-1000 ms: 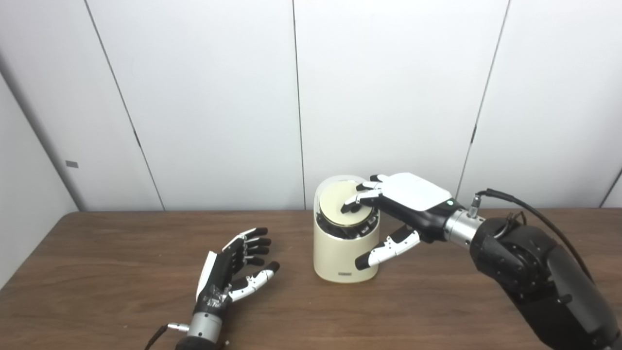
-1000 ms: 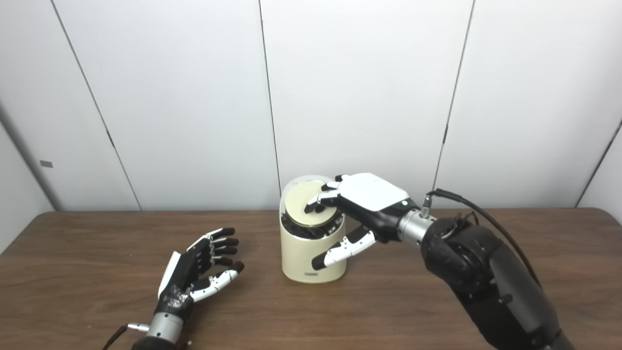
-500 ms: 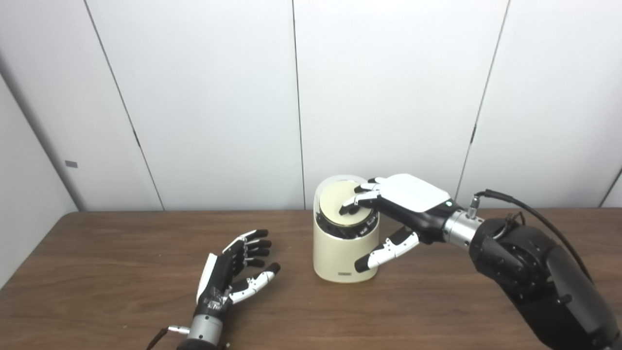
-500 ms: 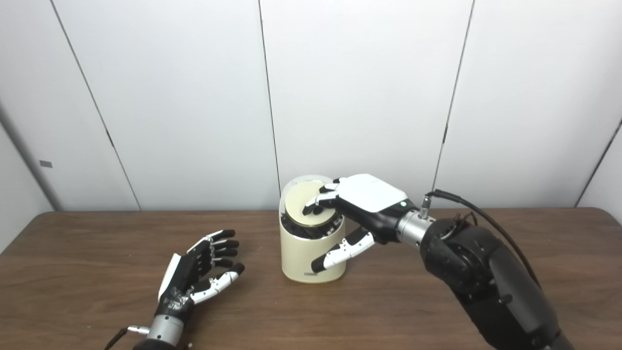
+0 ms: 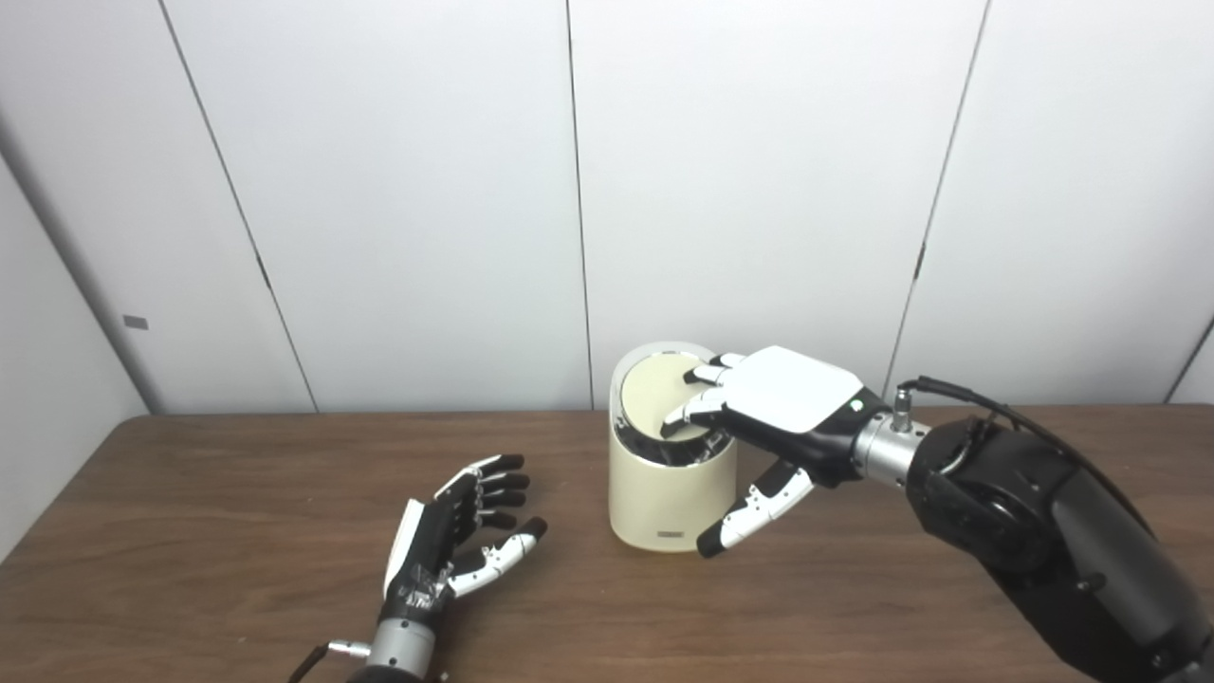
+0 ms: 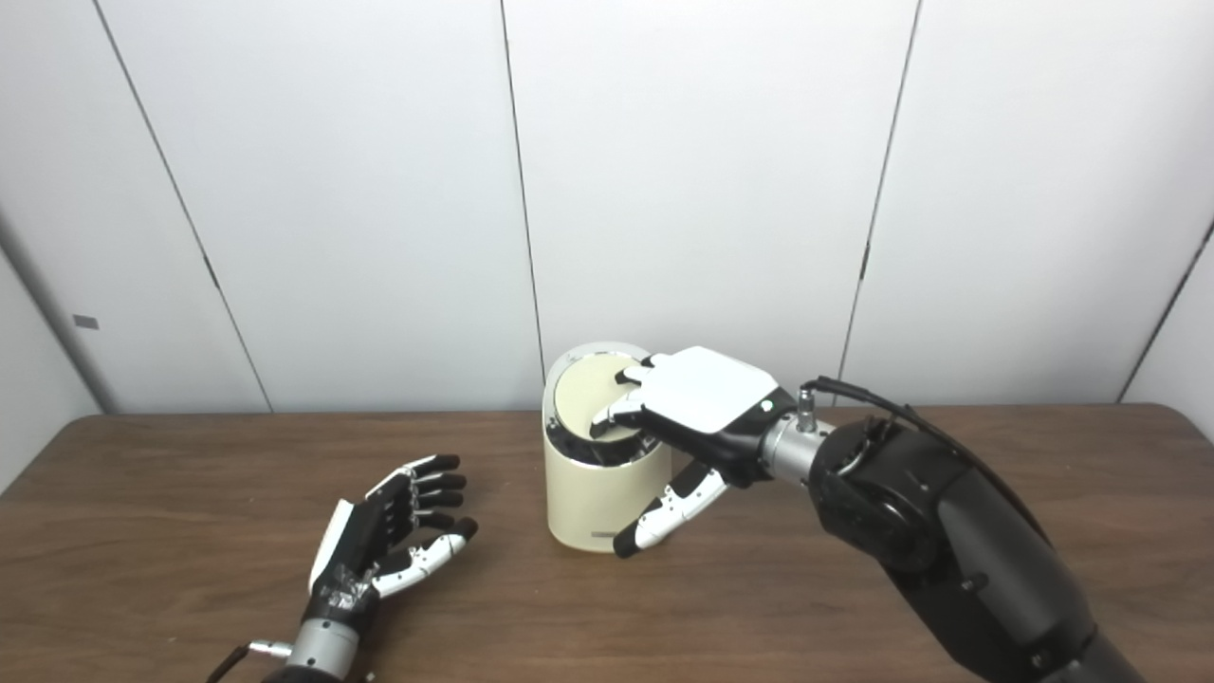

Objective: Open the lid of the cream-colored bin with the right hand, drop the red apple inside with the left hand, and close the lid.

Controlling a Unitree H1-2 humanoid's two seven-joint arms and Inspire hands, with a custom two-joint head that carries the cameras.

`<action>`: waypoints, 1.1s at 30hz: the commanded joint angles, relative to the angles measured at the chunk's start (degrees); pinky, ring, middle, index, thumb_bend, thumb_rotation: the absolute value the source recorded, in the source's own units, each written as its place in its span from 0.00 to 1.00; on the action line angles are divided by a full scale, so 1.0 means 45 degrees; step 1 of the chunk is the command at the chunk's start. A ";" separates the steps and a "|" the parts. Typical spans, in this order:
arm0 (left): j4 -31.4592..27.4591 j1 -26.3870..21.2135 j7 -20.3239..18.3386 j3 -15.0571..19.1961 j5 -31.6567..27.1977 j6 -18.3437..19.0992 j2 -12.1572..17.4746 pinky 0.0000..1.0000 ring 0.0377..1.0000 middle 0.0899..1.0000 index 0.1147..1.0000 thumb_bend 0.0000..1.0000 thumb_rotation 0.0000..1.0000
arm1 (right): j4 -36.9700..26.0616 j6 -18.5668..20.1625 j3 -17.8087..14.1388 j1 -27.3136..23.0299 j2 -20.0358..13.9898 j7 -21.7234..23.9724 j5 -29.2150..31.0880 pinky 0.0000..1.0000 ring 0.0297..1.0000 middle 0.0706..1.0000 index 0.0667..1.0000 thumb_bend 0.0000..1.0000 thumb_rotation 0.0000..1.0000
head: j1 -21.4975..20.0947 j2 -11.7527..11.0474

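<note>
Your right hand (image 5: 778, 413) reaches in from the counter's right side toward the middle of its far edge, palm down and white back up, with the fingers (image 5: 690, 415) curled downward and the thumb (image 5: 754, 509) hanging spread below them. Its forearm slopes down toward the near right corner. Your left hand (image 5: 446, 536) sits near the counter's near edge, left of centre, palm turned inward, fingers apart and holding nothing, its wrist at the near edge.

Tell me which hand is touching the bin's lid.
The right hand: its fingers press the lid, while the left hand lies open, apart on the table.
</note>
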 commanded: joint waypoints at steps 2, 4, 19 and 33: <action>-0.0055 0.0352 0.0156 -0.0047 0.0058 0.0020 -0.0166 0.63 0.69 0.70 0.75 0.57 0.09 | -0.0031 -0.0309 0.0184 -0.0121 -0.0322 0.0388 -0.0380 0.97 0.94 0.76 0.77 0.78 0.78 | 0.0009 0.0074; -0.0105 0.0371 0.0164 -0.0037 0.0076 0.0042 -0.0168 0.62 0.69 0.70 0.75 0.57 0.09 | -0.0042 -0.0319 0.0206 -0.0094 -0.0328 0.0492 -0.0474 0.98 0.94 0.76 0.77 0.78 0.78 | 0.0015 0.0115; -0.0028 0.0360 0.0075 0.0016 -0.0107 -0.0010 -0.0150 0.64 0.69 0.70 0.76 0.57 0.09 | -0.0295 0.0038 -0.1393 0.0022 0.0204 -0.0620 0.1202 0.98 0.91 0.76 0.77 0.72 0.74 | -0.0022 0.0050; 0.0087 0.0275 -0.0017 -0.0052 -0.0102 -0.0156 -0.0039 0.65 0.69 0.70 0.75 0.58 0.09 | 0.0133 0.1080 -0.5035 0.2092 0.1562 -0.3003 0.5614 0.80 0.93 0.98 0.99 0.71 0.34 | -0.0066 -0.0011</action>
